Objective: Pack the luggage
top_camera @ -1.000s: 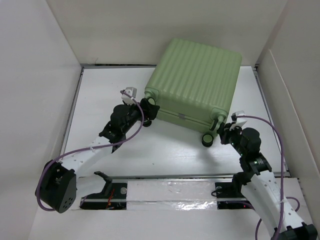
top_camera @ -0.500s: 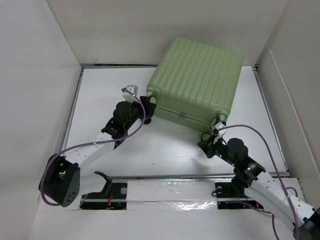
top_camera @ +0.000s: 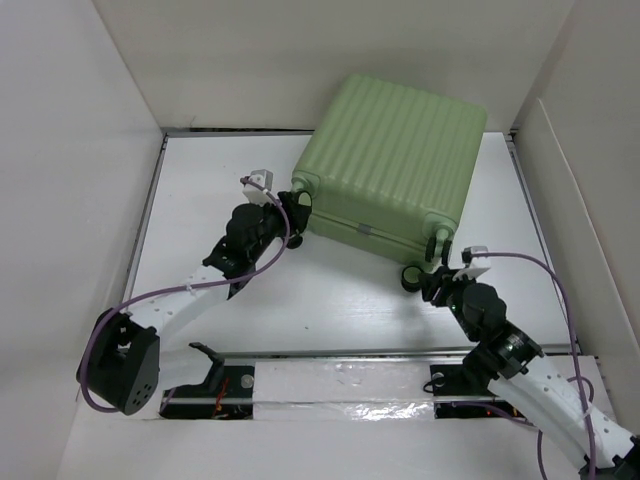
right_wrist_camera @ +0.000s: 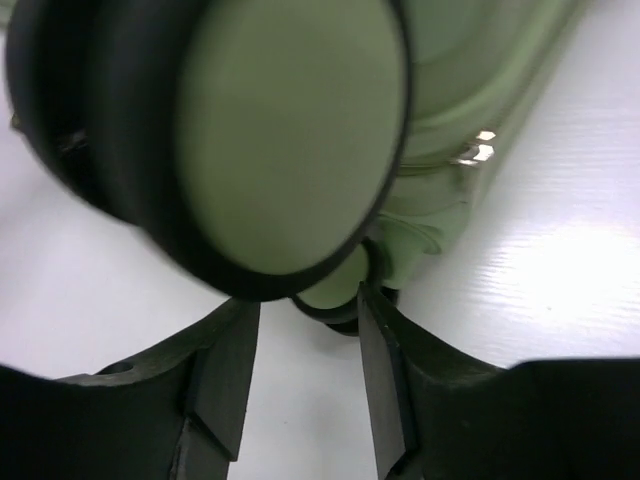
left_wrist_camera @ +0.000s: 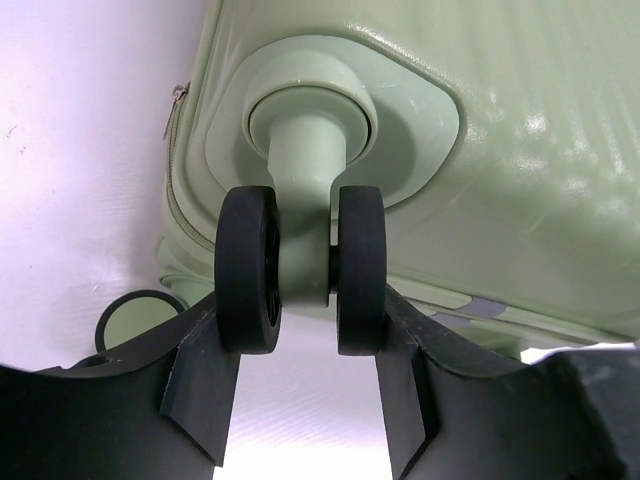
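Note:
The luggage [top_camera: 395,165] is a closed pale green ribbed suitcase lying tilted at the back right of the white table. My left gripper [top_camera: 297,205] is at its near left corner. In the left wrist view the left gripper [left_wrist_camera: 305,320] has a finger pressed on each outer side of the black twin wheel [left_wrist_camera: 248,270] under the shell [left_wrist_camera: 520,150]. My right gripper [top_camera: 425,275] is at the near right wheel [top_camera: 412,278]. In the right wrist view the right gripper [right_wrist_camera: 305,305] stands open, with that wheel [right_wrist_camera: 290,130] looming large just above the fingertips and the shell [right_wrist_camera: 480,80] behind.
White enclosure walls [top_camera: 60,180] close in on the left, back and right. A taped rail [top_camera: 340,385] with the arm bases runs along the near edge. A small black bracket [top_camera: 207,352] lies by the left base. Bare table [top_camera: 330,300] lies between the arms.
My left gripper has narrowed onto the left wheel. My right gripper swung across near the right wheel and went from shut to open. The suitcase shifted slightly back.

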